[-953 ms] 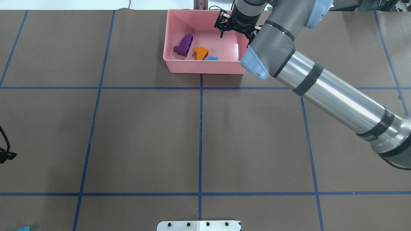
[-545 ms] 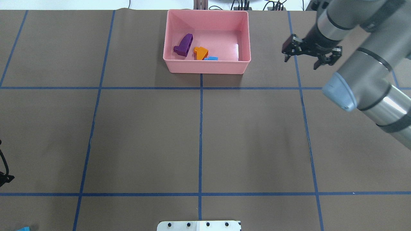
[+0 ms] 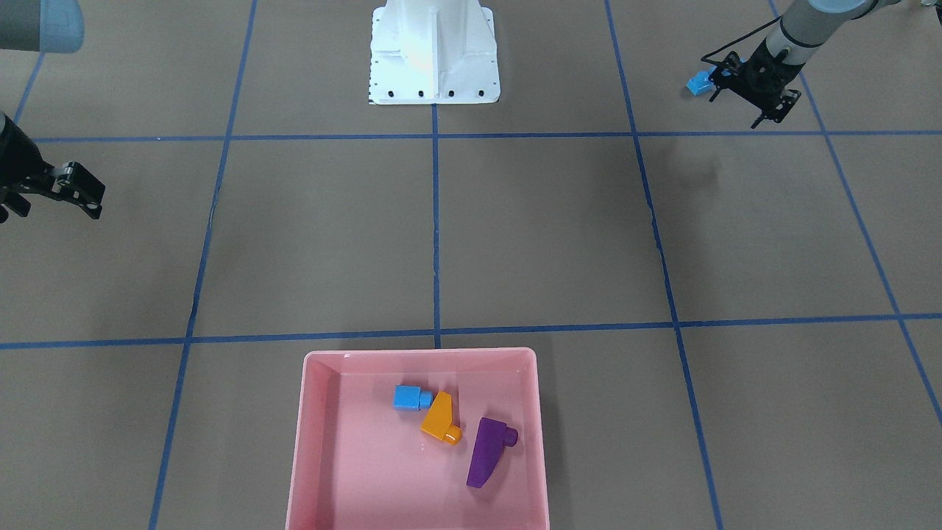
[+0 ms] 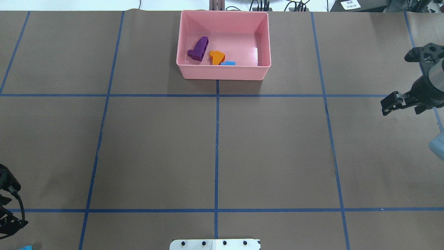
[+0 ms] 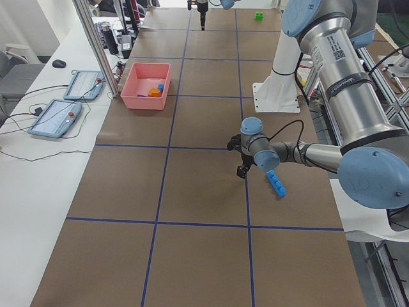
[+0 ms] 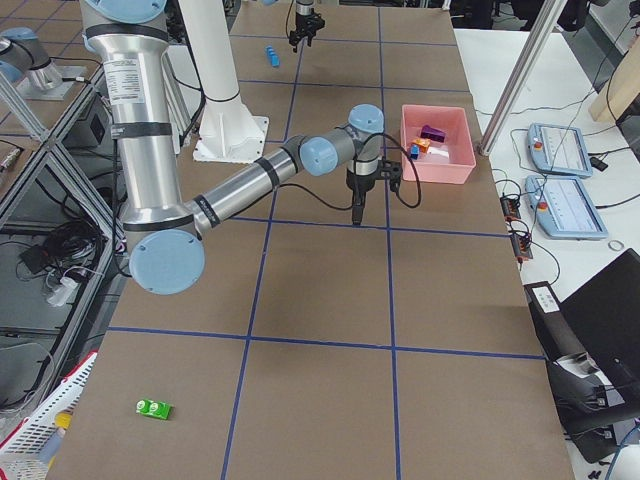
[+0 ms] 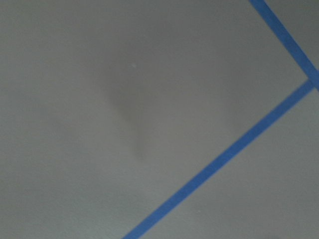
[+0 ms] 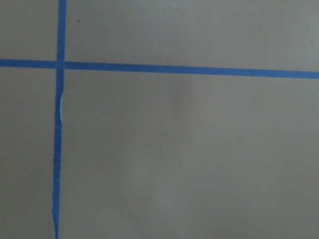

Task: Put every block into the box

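Note:
The pink box (image 4: 222, 72) stands at the far middle of the table and shows near the bottom of the front view (image 3: 309, 442). In it lie the purple sloped block (image 4: 199, 48), the orange sloped block (image 4: 217, 57) and the small blue cube (image 4: 228, 63). The long blue bar (image 3: 699, 82) lies on the table right beside my left gripper (image 3: 751, 99), which hovers open and empty. The green brick (image 6: 154, 407) lies alone on the far right of the table. My right gripper (image 4: 400, 111) is open and empty above bare table, right of the box.
The white robot base (image 3: 434, 51) stands at the near middle edge. Blue tape lines grid the brown table cover. Tablets (image 5: 54, 118) lie on the side bench beyond the box. Both wrist views show only table cover and tape.
My right gripper has left the box and swung right and back toward me, empty. My left gripper has moved toward the near left corner, closer to the long blue bar.

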